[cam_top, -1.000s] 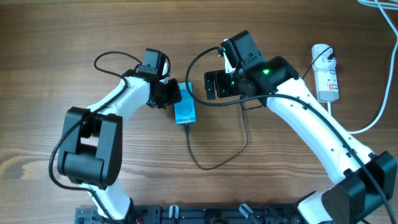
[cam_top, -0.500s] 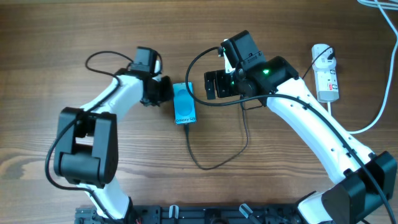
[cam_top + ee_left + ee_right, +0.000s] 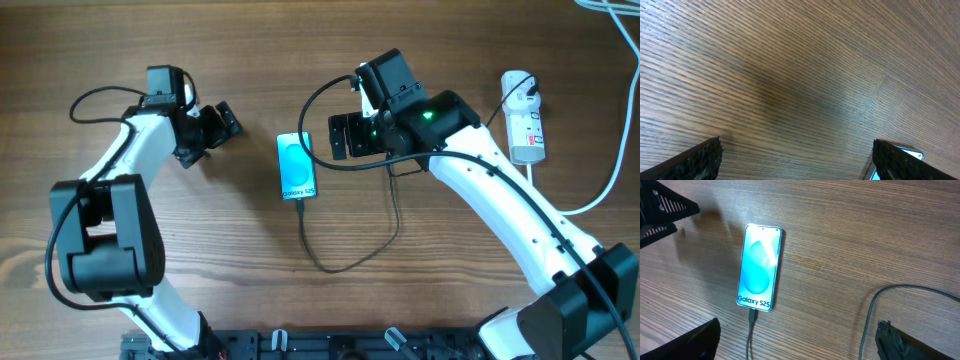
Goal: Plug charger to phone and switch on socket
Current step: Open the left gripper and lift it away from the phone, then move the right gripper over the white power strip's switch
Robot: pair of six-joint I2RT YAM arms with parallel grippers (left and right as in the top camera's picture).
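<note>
The phone [image 3: 759, 269] has a light blue-teal screen with dark lettering — charger [image 3: 748, 335] black, socket [image 3: 524, 125] white, table [image 3: 230, 260] streaked brown wood-grain.

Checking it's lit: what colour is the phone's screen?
The phone shows light blue-teal; clearest from the right wrist.

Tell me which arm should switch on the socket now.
Right. The charger looks plugged into the phone; the socket lies nearer the right gripper, the left gripper far beyond the phone.
</note>
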